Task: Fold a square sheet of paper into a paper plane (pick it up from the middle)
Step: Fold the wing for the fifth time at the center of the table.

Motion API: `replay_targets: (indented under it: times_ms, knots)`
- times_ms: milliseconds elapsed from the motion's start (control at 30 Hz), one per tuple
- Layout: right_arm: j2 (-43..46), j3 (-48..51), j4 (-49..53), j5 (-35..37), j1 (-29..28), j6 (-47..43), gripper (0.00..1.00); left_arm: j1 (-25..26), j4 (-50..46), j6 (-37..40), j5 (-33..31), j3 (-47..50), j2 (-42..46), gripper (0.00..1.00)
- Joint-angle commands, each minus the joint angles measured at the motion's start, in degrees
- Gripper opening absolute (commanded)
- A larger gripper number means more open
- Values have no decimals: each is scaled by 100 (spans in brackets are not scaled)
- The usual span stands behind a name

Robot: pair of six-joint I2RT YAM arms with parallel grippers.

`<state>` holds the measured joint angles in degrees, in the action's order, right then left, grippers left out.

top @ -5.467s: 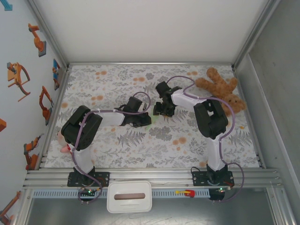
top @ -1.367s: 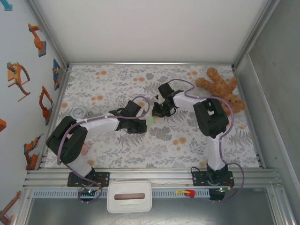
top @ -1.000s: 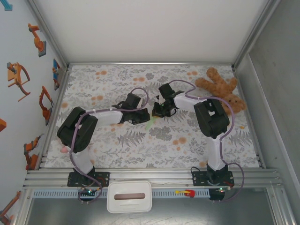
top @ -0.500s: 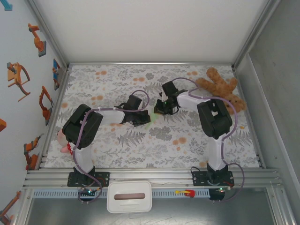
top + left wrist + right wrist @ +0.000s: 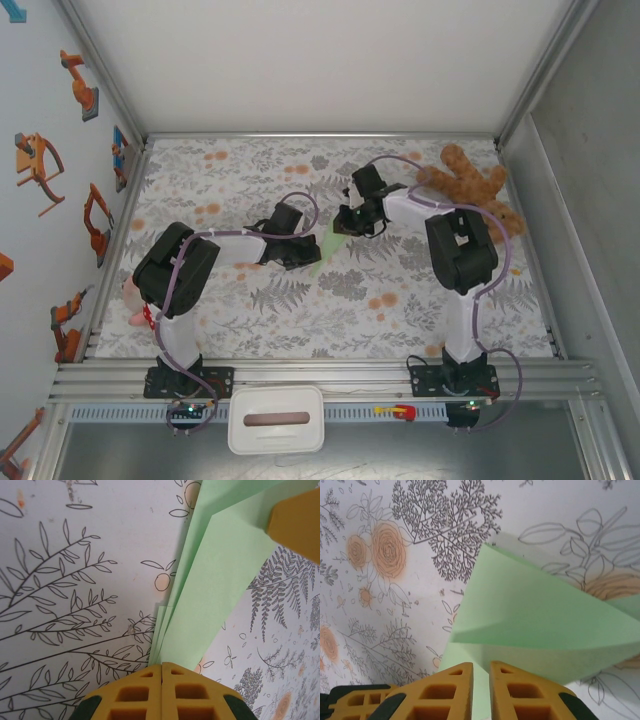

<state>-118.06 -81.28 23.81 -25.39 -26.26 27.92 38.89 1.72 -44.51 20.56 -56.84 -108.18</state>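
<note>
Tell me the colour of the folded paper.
Pale mint green, unprinted; the folded paper plane shows best in the left wrist view.

Pale mint-green paper plane [image 5: 210,580], plain and unprinted. White bench [image 5: 220,300] patterned with grey line-drawn leaves and orange flowers. Brown teddy bear [image 5: 470,185]. Mustard-yellow jaws on the left gripper [image 5: 162,667] and right gripper [image 5: 480,666].

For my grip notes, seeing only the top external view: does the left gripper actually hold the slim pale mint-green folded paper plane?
Observer: Yes. In the left wrist view, the left gripper has its yellow fingers pressed together on the narrow end of the paper plane.
Operator: And the right gripper?
Observer: In the right wrist view, a narrow gap stands between its fingers, with green paper showing in it.
Operator: Single sheet?
Observer: No, several folded layers fan out from the left grip.
</note>
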Motion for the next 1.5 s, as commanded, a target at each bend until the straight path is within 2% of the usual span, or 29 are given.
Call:
replay_targets:
  times_ms: [0,367,567,767,1000,1233,1367,1467]
  knots:
    - [-237,-285,294,110,2,-225,16,-40,-336,-23,-61,112,-38,1]
    - [-585,-582,553,148,-4,-265,16,-40,-375,13,5,46,70,3]
    - [-693,-609,716,258,-2,-245,16,-49,-226,113,262,-240,210,6]
    - [-729,-613,739,262,-2,-197,16,-57,-138,-40,349,-824,-269,7]
    - [-657,-661,664,1,-1,-56,15,-84,-21,-318,235,-1116,-739,5]
    - [-347,-745,557,-178,11,63,14,-84,-372,-354,-84,-1165,-880,2]
    - [137,-409,238,75,92,73,13,-84,-646,-480,-428,-1036,-866,0]
    - [333,-3,-63,41,109,51,11,-92,-681,-514,-457,-978,-878,0]
